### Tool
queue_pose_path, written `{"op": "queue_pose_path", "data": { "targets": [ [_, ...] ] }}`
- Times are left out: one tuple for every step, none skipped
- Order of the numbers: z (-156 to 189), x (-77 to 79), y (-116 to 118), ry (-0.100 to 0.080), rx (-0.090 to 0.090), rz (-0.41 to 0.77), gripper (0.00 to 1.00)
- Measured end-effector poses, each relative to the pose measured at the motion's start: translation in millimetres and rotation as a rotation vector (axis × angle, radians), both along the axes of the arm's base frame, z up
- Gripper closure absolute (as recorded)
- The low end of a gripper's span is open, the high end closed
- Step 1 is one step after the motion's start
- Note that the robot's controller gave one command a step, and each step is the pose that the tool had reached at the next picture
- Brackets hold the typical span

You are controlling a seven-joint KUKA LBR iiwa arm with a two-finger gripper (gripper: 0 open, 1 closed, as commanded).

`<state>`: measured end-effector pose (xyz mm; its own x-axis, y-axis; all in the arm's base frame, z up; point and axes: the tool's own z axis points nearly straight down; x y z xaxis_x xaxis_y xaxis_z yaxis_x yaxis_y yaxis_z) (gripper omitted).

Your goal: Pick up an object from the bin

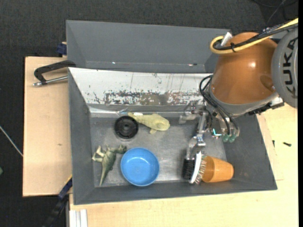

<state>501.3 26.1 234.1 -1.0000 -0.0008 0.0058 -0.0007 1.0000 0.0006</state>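
My gripper [199, 137] hangs in the right half of the bin, beneath the arm's orange cover. It points down at the top end of a black brush [190, 168] with pale bristles, which lies near the front wall. An orange cup [218, 170] lies on its side against the brush's right flank. Whether the gripper touches the brush I cannot tell.
A blue bowl [139, 166] sits at the front middle, with a green toy dinosaur [107, 158] to its left. Farther back lie a black round disc [126, 127] and a pale yellow-green toy animal [154, 122].
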Motion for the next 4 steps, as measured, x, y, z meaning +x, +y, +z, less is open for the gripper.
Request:
{"op": "queue_pose_path", "data": {
  "targets": [
    [-104.2,2.8,11.7,0.002,0.0,-0.075,0.0],
    [-161.7,38.2,96.9,-0.013,0.0,0.115,0.0],
    [-157.2,40.4,97.1,-0.02,0.005,0.109,1.0],
    [-14.7,20.7,140.7,-0.019,0.005,0.167,1.0]
  ]
}}
